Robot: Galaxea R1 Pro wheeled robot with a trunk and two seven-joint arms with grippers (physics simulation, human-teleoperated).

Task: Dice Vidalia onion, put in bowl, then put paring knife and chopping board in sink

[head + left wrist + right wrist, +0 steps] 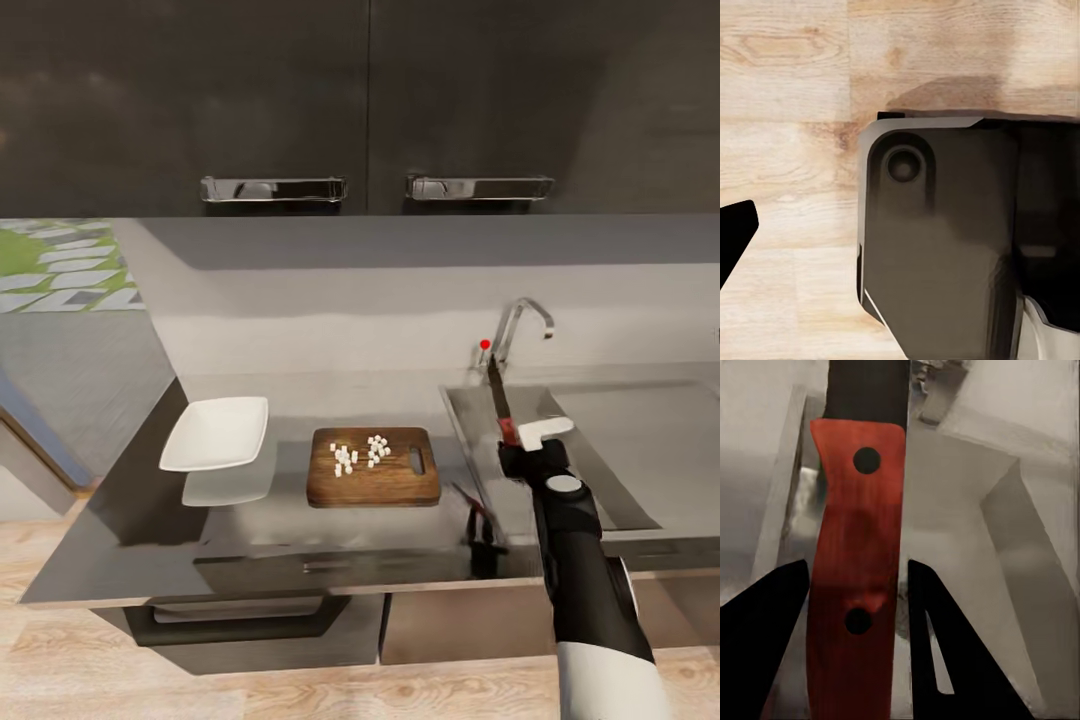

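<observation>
The paring knife (498,400) is held over the basin of the sink (640,450), its dark blade pointing away toward the tap. My right gripper (522,440) is shut on its red handle (859,510), which sits between the black fingers (765,637). The wooden chopping board (385,487) lies on the countertop (130,510) left of the sink, with several small white onion dice (358,453) on it. The white bowl (215,432) stands left of the board and looks empty. One black fingertip (735,232) of my left gripper shows over the wooden floor.
A chrome tap (522,322) with a red knob (485,344) stands behind the sink. Dark wall cabinets with metal handles (272,188) hang above the counter. In the left wrist view the robot's dark base (945,240) stands on the wooden floor (787,75).
</observation>
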